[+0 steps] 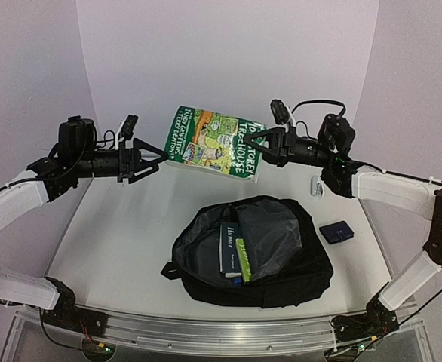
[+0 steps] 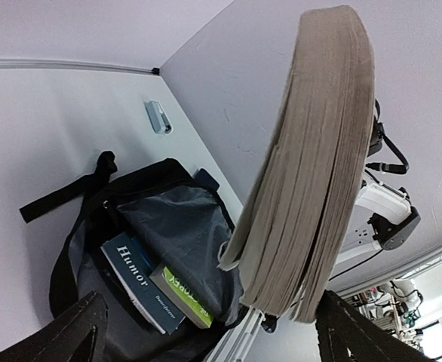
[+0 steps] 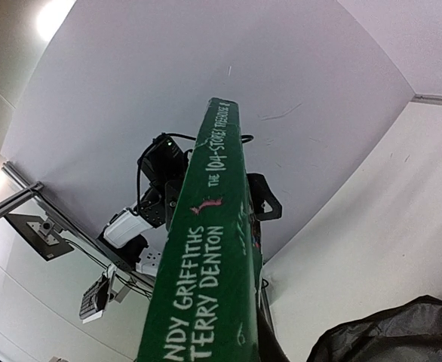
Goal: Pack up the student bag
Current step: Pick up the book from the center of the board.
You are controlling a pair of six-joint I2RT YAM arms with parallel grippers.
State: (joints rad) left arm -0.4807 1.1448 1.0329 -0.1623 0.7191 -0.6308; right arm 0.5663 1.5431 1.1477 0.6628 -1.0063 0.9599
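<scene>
The black student bag (image 1: 296,264) lies open mid-table, its grey lining showing. Inside stand a dark blue "Humor" book (image 1: 228,247) and a green-spined book (image 1: 244,260); both also show in the left wrist view, the blue one (image 2: 134,279) and the green one (image 2: 183,298). My right gripper (image 1: 263,146) is shut on the right edge of a thick green paperback (image 1: 215,142), held in the air above and behind the bag; its spine (image 3: 206,264) fills the right wrist view. My left gripper (image 1: 155,158) is open, level with the book's left page edge (image 2: 311,188) and just short of it.
A small dark blue pouch (image 1: 336,231) lies on the table right of the bag. A small grey-white clip-like object (image 1: 317,185) lies near the back right, also in the left wrist view (image 2: 157,117). The bag's strap (image 2: 62,192) trails on the table. White walls enclose the table.
</scene>
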